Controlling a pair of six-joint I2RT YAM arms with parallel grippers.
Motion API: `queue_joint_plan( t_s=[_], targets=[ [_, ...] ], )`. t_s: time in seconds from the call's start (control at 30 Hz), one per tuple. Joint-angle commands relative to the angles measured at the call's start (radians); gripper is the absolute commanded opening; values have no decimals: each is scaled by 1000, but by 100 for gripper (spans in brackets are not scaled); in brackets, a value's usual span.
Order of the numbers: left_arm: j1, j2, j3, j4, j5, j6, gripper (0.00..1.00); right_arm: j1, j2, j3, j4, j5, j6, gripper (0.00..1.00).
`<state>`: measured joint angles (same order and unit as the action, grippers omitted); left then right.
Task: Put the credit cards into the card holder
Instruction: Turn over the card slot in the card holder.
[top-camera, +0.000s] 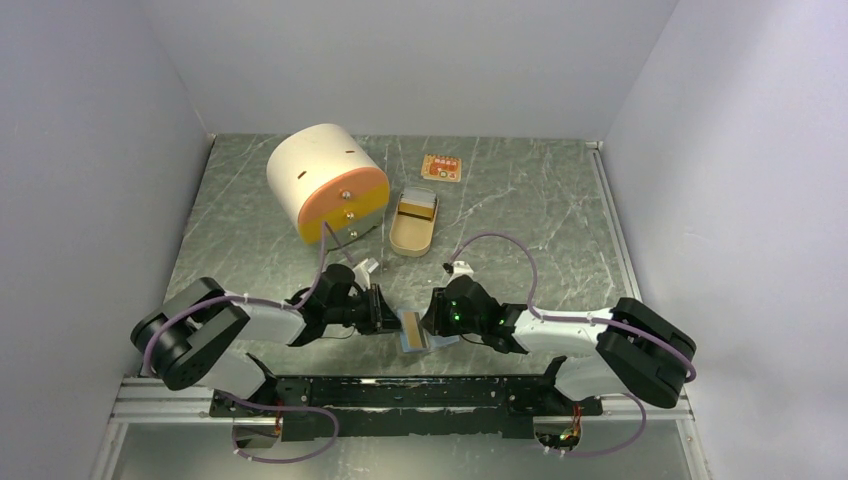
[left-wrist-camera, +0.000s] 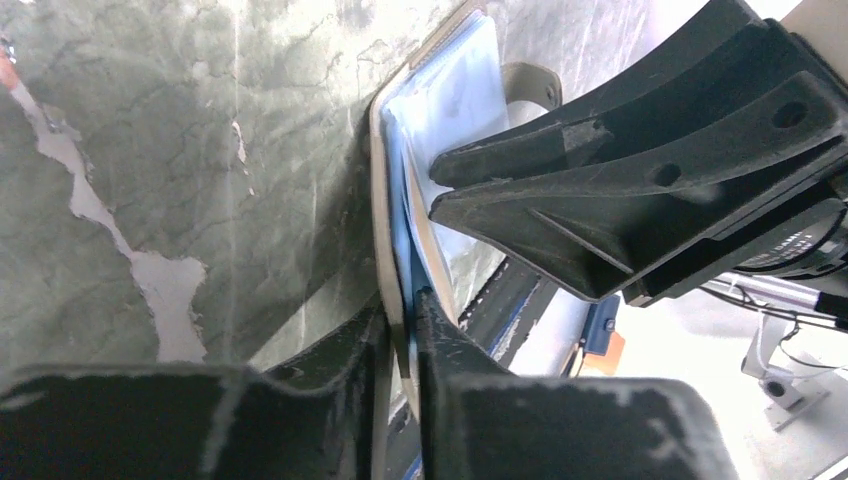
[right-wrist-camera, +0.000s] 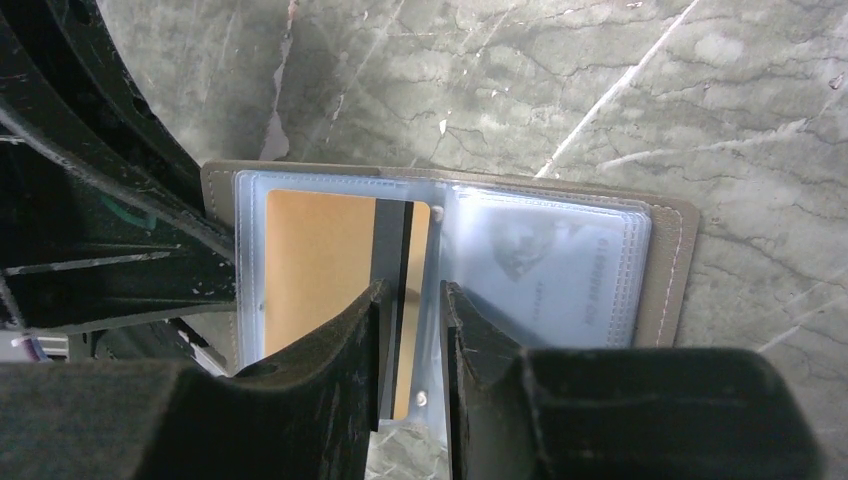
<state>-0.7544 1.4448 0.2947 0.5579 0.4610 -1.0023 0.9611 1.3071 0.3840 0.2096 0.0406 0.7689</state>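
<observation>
– Left gripper: jaws drawn narrow, with the edge of the card holder caught between them. Right gripper: a narrow gap is shown between the fingers, which are set astride the middle seam of the clear sleeves. Whether anything is pinched there cannot be told.

– Holder located?

– Between the two grippers, opened like a book. The gold-orange card is seen in the pocket on the left-gripper side of the right fingers, its dark stripe showing through their gap. A blue-grey card appears to be lodged in the pocket on the other side, but the plastic is too cloudy for certainty.

– Handling?

– All is judged light. The cards are taken to be stiff, thin and slick, best held by a short edge and slid in flat. The holder's stitched cover looks soft and the sleeves floppy, so sag is expected unless the cover edge is held firmly. A pinch on sleeve film alone is to be avoided, since creasing or slipping is likely.
</observation>
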Motion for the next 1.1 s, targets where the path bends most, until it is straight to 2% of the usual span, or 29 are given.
queue_joint_plan(
  t_s=[0.0, 0.03, 0.13, 0.4, 0.63, 0.77, 0.83, 1.07],
  targets=[
    [3, 13, 30, 43, 29, 10, 13, -1, 23, -23, -58, -19, -3, 29],
    [4, 5, 30, 30, 29, 13, 10, -1, 20, -17, -55, -33, -3, 29],
    [4, -42, 42, -73, 20, 24, 9, 2, 12, 5, -42, -81, 2, 29],
    [6, -202, 187, -643, -85, 149, 9, 11, -130, 66, -179, -50, -1, 34],
    [5, -164, 333, -925, -144, 225, 9, -1, -108, 48, -191, 4, -24, 33],
    [5, -118, 405, -976, -147, 250, 9, -2, -72, 40, -178, 19, -31, 30],
    [5, -114, 429, -950, -120, 265, 9, -1, -54, 27, -157, 17, -26, 29],
    [5, -114, 366, -653, 64, 209, 10, 0, 8, -21, -45, -28, 6, 28]
  ],
)
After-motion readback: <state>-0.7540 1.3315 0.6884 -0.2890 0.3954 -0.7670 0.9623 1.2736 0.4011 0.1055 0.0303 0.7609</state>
